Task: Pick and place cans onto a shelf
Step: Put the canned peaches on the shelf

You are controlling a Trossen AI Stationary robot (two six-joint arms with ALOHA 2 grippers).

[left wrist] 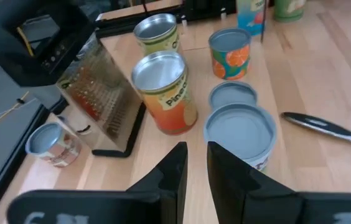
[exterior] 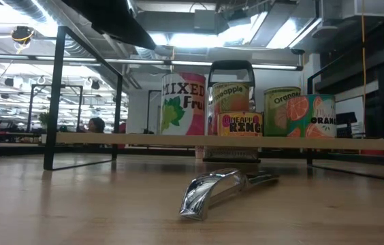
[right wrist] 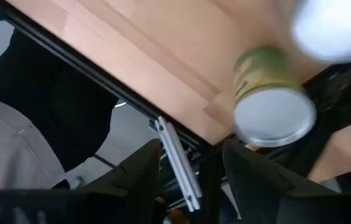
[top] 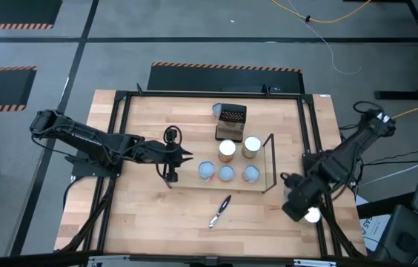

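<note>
The shelf (top: 271,163), a black wire frame with a wooden board (exterior: 110,139), stands mid-table. Several cans stand upright on it: three pale-blue-topped ones (top: 227,173) in the near row, two (top: 252,146) behind. My left gripper (top: 176,159) hovers at the shelf's left end, open by a narrow gap (left wrist: 197,165), nothing between its fingers; the nearest blue-topped can (left wrist: 239,130) stands just beyond them. My right gripper (top: 298,202) hangs over the table's right near corner, open (right wrist: 191,168). A green-labelled, silver-topped can (right wrist: 274,112) stands there, clear of its fingers.
A dark perforated box (top: 231,122) stands behind the shelf with one more can (top: 219,110) at its far side. A shiny metal tool (top: 220,211) lies on bare wood in front of the shelf. The table's black outer frame (top: 316,222) runs past the right gripper.
</note>
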